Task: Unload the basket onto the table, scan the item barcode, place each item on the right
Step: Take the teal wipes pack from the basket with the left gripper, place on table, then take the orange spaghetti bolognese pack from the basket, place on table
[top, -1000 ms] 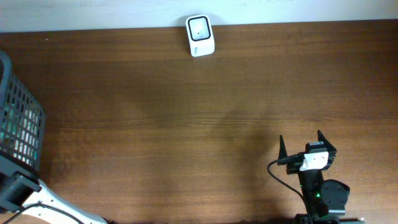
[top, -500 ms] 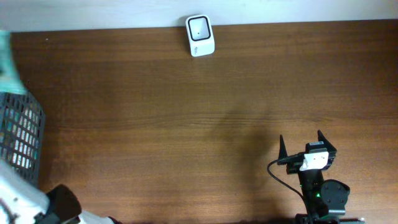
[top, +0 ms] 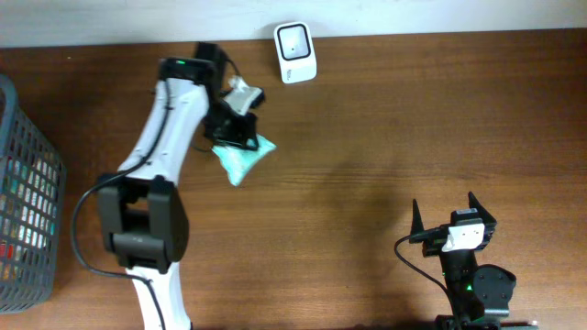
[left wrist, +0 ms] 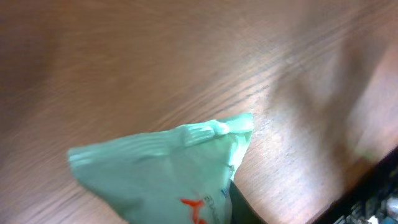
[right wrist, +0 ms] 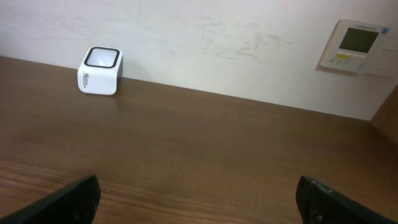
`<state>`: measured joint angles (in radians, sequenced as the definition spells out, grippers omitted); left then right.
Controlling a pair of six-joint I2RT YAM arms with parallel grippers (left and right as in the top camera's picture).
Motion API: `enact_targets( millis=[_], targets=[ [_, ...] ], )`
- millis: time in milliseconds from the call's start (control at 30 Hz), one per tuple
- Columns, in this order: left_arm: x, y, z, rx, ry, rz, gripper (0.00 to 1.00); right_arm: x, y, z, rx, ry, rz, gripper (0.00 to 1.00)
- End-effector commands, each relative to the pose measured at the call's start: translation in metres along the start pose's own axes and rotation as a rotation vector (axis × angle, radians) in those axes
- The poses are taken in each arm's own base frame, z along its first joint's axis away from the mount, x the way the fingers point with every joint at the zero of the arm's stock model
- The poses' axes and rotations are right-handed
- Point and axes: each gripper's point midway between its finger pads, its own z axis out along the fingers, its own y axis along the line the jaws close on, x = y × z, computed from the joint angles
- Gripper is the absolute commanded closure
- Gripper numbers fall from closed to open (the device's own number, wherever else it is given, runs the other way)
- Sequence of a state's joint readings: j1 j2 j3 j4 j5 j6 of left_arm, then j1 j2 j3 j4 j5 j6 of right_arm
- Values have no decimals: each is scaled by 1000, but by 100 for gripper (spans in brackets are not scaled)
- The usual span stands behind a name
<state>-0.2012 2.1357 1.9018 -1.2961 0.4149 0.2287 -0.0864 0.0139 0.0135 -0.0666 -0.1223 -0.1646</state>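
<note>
A pale green bag (top: 243, 158) with red print is the item; it is in the air above the wood table left of centre. My left gripper (top: 236, 138) is at its upper end and opening. In the left wrist view the bag (left wrist: 161, 168) fills the lower middle, blurred, with one dark finger (left wrist: 240, 208) against its right side; the other finger is hidden. The white barcode scanner (top: 295, 52) stands at the table's far edge, to the upper right of the bag. My right gripper (top: 443, 209) hangs open near the front right with nothing in it, and faces the scanner (right wrist: 99, 70).
A dark mesh basket (top: 27, 211) holding packaged goods stands at the left edge. The left arm stretches from the front left up to the bag. A wall panel (right wrist: 357, 45) hangs on the white wall behind the table.
The left arm has swung from the basket at the left edge out over the table, bringing the green bag close to the scanner. The right arm has not moved.
</note>
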Motion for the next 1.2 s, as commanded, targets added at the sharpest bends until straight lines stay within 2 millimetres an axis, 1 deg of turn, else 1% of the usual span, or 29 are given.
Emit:
enact_targets(
  millis=[0, 33, 67, 100, 133, 167, 200, 233, 267, 300, 333, 367, 400, 433, 467, 500, 533, 567, 600, 667, 733, 833, 900, 933, 967, 1000, 1033, 1067, 1167],
  targets=[
    [-8, -13, 3, 23, -23, 47, 4, 2, 0, 0, 1, 0, 1, 1],
    [-13, -12, 0, 15, -40, 47, 0, 2, 0, 0, 1, 0, 1, 1],
    [-19, -5, -8, -14, -65, 14, 1, 2, 0, 0, 1, 0, 0, 1],
    [-29, 8, -27, -60, -113, -47, 1, 2, 0, 0, 1, 0, 0, 1],
    [-36, 15, -46, -86, -159, -77, 1, 2, 0, 0, 1, 0, 1, 1],
    [-45, 26, -78, -127, -233, -112, 1, 2, 0, 0, 1, 0, 0, 1],
    [-49, 38, -117, -181, -315, -156, 1, 2, 0, 0, 1, 0, 1, 1],
    [-49, 54, -169, -257, -426, -217, 1, 2, 0, 0, 1, 0, 1, 1],
    [-37, 72, -235, -360, -565, -297, 1, 2, 0, 0, 1, 0, 0, 1],
    [-24, 83, -273, -426, -641, -346, 1, 2, 0, 0, 1, 0, 1, 1],
    [-10, 93, -303, -486, -700, -383, 1, 2, 0, 0, 1, 0, 0, 1],
    [13, 108, -339, -564, -768, -446, 1, 2, 0, 0, 1, 0, 0, 1],
    [46, 128, -372, -655, -827, -565, 1, 2, 0, 0, 1, 0, 1, 1],
    [76, 147, -393, -727, -856, -686, 1, 2, 0, 0, 1, 0, 0, 1],
    [106, 163, -406, -785, -867, -805, 1, 2, 0, 0, 1, 0, 1, 1],
    [137, 181, -413, -828, -857, -924, 1, 2, 0, 0, 1, 0, 1, 2],
    [164, 199, -413, -854, -829, -1028, 1, 2, 0, 0, 1, 0, 0, 1],
    [180, 210, -410, -860, -803, -1080, 1, 2, 0, 0, 1, 0, 1, 1],
    [199, 226, -402, -862, -763, -1138, 1, 2, 0, 0, 1, 0, 1, 1],
    [240, 267, -382, -912, -661, -1263, 1, 2, 0, 0, 1, 0, 0, 1],
    [268, 299, -358, -943, -580, -1304, 1, 2, 0, 0, 1, 0, 1, 1],
    [289, 330, -322, -938, -491, -1267, 1, 2, 0, 0, 1, 0, 0, 1],
    [301, 346, -301, -944, -444, -1231, 1, 2, 0, 0, 1, 0, 1, 1],
    [302, 358, -288, -922, -440, -1160, 1, 2, 0, 0, 1, 0, 1, 1],
    [291, 368, -272, -865, -462, -1020, 1, 2, 0, 0, 1, 0, 1, 1],
    [284, 373, -260, -826, -472, -916, 1, 2, 0, 0, 1, 0, 0, 1],
    [284, 377, -248, -810, -453, -841, 1, 2, 0, 0, 1, 0, 1, 1],
    [300, 384, -231, -826, -389, -826, 1, 2, 0, 0, 1, 0, 0, 1],
    [320, 395, -206, -796, -327, -856, 1, 2, 0, 0, 1, 0, 0, 1]
  ],
)
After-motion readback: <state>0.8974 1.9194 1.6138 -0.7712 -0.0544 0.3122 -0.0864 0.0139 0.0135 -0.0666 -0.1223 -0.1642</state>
